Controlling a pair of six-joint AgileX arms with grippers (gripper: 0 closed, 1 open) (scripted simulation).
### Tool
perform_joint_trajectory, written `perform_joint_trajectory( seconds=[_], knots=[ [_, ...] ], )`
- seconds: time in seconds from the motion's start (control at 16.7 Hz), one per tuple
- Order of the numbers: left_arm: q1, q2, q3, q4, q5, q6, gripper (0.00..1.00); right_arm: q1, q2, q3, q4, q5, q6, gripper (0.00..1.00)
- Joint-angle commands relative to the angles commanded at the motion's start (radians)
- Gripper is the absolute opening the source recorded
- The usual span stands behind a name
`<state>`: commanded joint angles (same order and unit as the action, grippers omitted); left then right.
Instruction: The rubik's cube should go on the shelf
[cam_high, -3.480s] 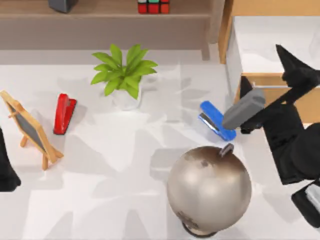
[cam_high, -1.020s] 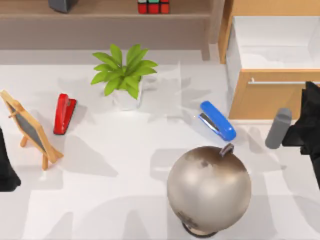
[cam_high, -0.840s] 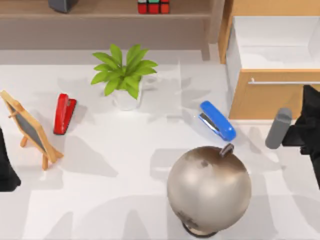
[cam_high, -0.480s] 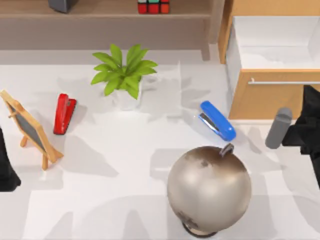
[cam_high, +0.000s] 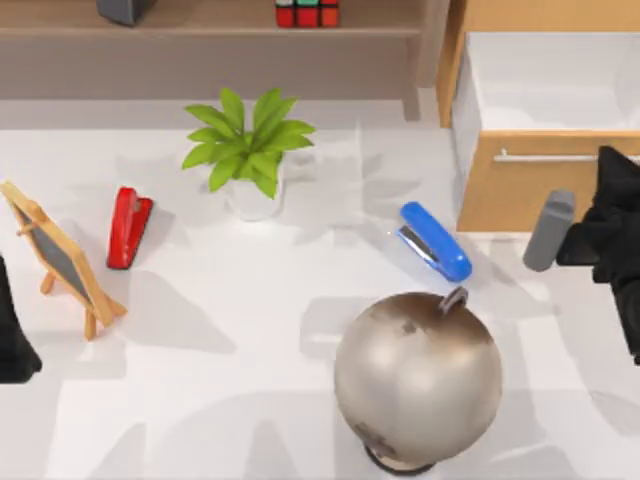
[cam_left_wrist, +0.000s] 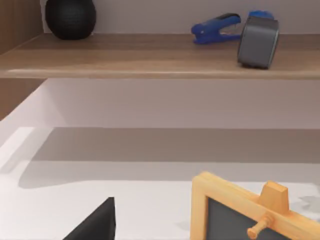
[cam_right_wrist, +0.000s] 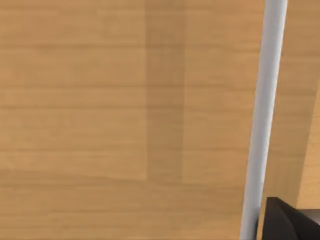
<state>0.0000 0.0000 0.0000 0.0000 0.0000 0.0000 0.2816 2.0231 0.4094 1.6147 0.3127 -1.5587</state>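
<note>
On the counter (cam_high: 250, 330): 1 metallic globe (cam_high: 418, 378), 1 potted plant (cam_high: 250, 150), 1 small easel chalkboard (cam_high: 58, 258), 1 blue stapler (cam_high: 435, 241), 1 red stapler (cam_high: 128, 226). At the far edge, the shelf (cam_high: 200, 22) carries the rubik's cube (cam_high: 307, 13); at right stands a drawer cabinet (cam_high: 545, 120) with its metal handle (cam_right_wrist: 262, 120). Right end effector (cam_high: 605, 225) sits by the drawer front, grip state cannot be told; left arm (cam_high: 12, 335) parked at the left edge.

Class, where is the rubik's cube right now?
In the top view the rubik's cube sits on the shelf, directly behind the potted plant.
</note>
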Motion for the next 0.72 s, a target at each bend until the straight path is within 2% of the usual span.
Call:
perform_joint_trajectory(
  seconds=[0.42, 0.72],
  knots=[
    [0.000, 0.000, 0.000, 0.000, 0.000, 0.000, 1.00, -0.041, 0.047, 0.140, -0.101, -0.039, 0.003, 0.00],
    [0.000, 0.000, 0.000, 0.000, 0.000, 0.000, 1.00, -0.037, 0.039, 0.145, -0.098, -0.040, -0.003, 0.00]
  ],
)
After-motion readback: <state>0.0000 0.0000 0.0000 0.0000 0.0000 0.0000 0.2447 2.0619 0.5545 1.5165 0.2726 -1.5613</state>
